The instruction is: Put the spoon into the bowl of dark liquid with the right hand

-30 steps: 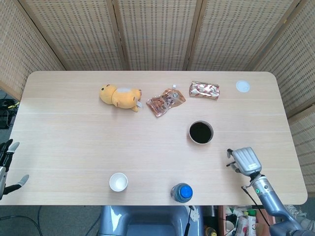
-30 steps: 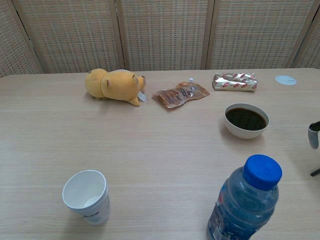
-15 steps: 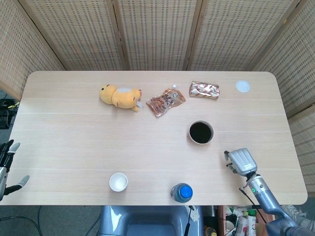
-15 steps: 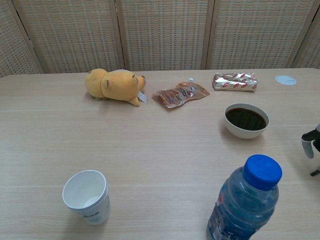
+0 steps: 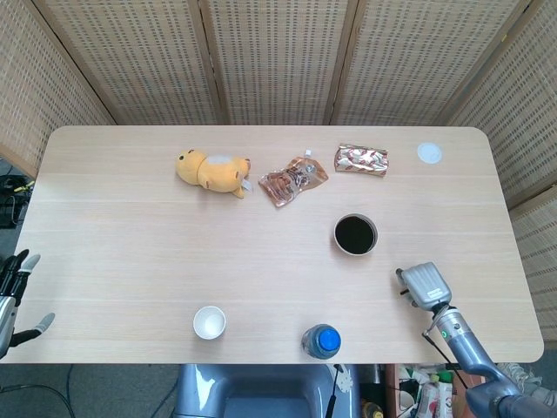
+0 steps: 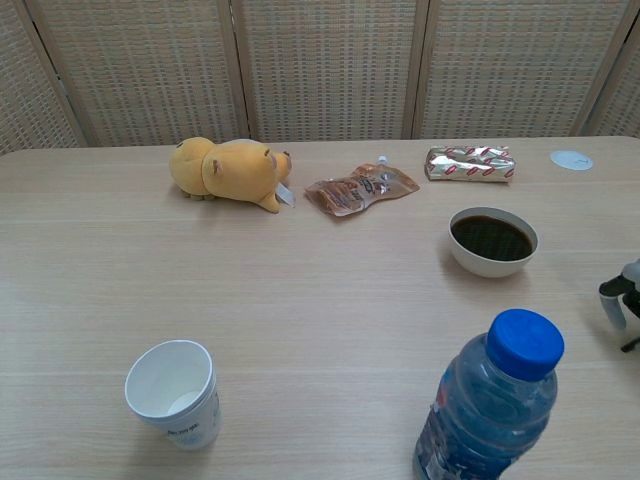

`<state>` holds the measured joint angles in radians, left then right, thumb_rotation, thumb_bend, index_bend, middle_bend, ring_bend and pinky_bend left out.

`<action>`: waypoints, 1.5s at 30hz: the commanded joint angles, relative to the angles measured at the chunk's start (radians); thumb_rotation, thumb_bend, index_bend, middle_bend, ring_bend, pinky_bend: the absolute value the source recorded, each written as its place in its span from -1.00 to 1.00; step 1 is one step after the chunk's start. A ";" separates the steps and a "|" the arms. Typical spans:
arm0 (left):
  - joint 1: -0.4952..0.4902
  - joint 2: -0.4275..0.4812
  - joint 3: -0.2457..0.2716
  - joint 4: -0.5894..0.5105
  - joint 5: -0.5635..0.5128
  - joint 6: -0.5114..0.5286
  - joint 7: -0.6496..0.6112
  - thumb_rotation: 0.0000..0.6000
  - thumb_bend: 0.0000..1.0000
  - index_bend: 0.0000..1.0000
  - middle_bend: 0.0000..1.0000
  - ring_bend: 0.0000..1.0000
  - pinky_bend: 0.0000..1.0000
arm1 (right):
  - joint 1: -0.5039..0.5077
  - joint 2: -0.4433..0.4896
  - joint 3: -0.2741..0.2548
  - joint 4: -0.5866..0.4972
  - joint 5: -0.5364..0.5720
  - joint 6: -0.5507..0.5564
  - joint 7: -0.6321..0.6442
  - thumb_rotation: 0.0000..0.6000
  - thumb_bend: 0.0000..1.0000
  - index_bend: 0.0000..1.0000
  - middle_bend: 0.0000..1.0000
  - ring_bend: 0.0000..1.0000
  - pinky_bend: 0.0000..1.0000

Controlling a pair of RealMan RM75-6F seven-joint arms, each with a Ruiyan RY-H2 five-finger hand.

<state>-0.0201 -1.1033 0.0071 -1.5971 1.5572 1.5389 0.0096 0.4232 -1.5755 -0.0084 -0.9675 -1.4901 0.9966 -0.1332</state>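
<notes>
While my right hand (image 5: 424, 286) rests on the near right part of the table (image 5: 130, 252), its back faces the head camera and its fingers are folded underneath, so I cannot tell whether they are closed on anything. From the chest camera only a sliver of this hand (image 6: 620, 300) shows at the right edge, with a dark fingertip curling down; its state cannot be read there either. No spoon can be made out in either view; whether it lies hidden under my right hand I cannot tell.

Dark liquid fills the white bowl (image 5: 355, 235), which stands upright on the table, near my right hand but apart from it, further from me and slightly to the left. My left hand (image 5: 12, 294) sits at the far left edge, off the table's side, fingers spread and holding nothing.

Other items: a yellow plush toy (image 5: 211, 171) lies on its side toward the far left of centre; an orange pouch (image 5: 292, 181) lies just beside it to the right; a foil snack bar (image 5: 362, 159) lies beyond the bowl; a small white disc (image 5: 429, 153) rests near the far right corner. At the near edge stand a white paper cup (image 5: 209, 322) and, to its right, a water bottle (image 5: 321, 341) with a blue cap.
</notes>
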 commanded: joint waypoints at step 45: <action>0.007 -0.007 0.008 0.023 -0.016 -0.019 -0.020 1.00 -0.53 -1.00 -1.00 -1.00 -1.00 | 0.047 -0.024 0.013 0.003 0.053 -0.069 -0.091 1.00 -0.11 0.15 0.65 0.69 0.92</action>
<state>-0.0136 -1.1104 0.0152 -1.5740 1.5410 1.5197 -0.0100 0.4706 -1.5994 0.0046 -0.9645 -1.4372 0.9277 -0.2236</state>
